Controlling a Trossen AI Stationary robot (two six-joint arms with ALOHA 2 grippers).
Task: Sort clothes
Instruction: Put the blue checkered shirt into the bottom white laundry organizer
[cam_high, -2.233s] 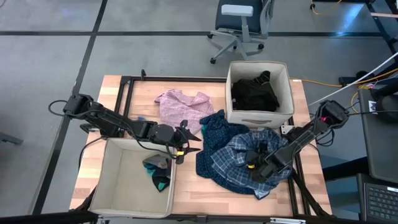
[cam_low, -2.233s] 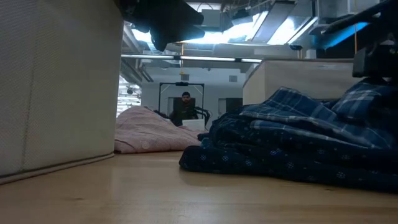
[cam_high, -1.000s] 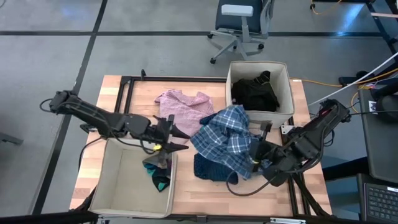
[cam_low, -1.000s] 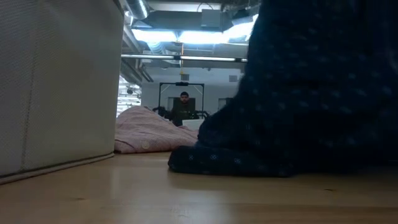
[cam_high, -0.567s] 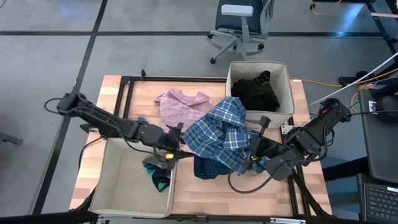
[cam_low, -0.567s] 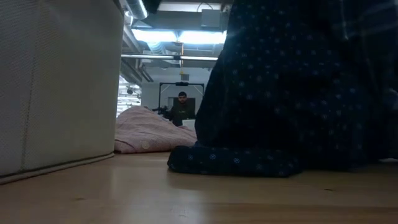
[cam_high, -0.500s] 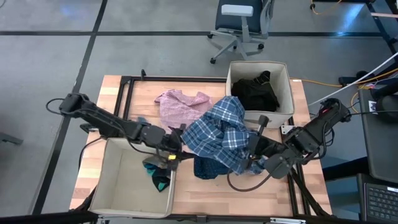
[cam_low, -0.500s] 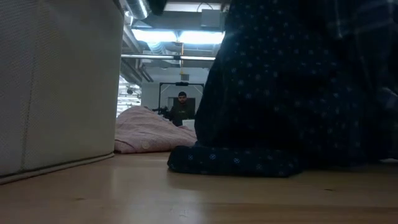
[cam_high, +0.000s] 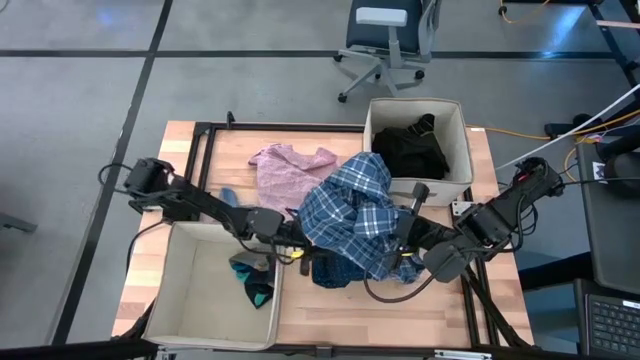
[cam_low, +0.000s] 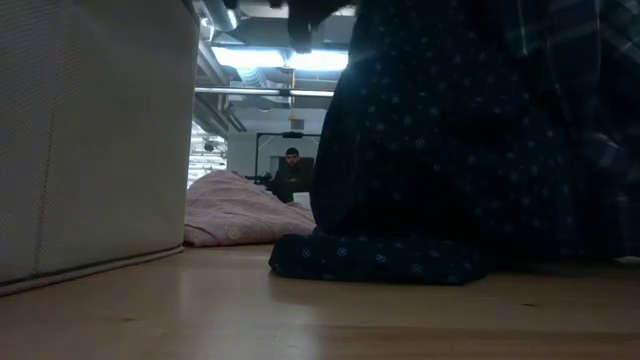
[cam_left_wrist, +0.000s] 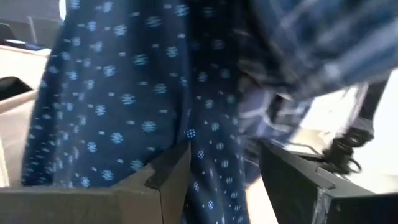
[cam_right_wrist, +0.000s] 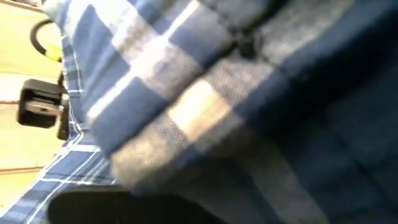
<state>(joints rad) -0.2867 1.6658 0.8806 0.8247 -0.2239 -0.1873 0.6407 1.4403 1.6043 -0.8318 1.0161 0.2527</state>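
Trouble looks likely beside the plaid shirt (cam_high: 352, 215), raised above the tabletop (cam_high: 330, 300) in the clenched right gripper (cam_high: 403, 247): the released left gripper (cam_high: 300, 243) could snag the dotted garment (cam_low: 440, 180) hanging with it.

Lab: office chair (cam_high: 385, 40), floor cables (cam_high: 540, 135)

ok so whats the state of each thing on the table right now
plaid shirt: lifted, bunched, held by right gripper
dotted navy garment: hanging under it, hem on table
pink top: lying loose
left gripper: fingers open at the dotted cloth
far bin: holds black clothes
near bin: holds socks
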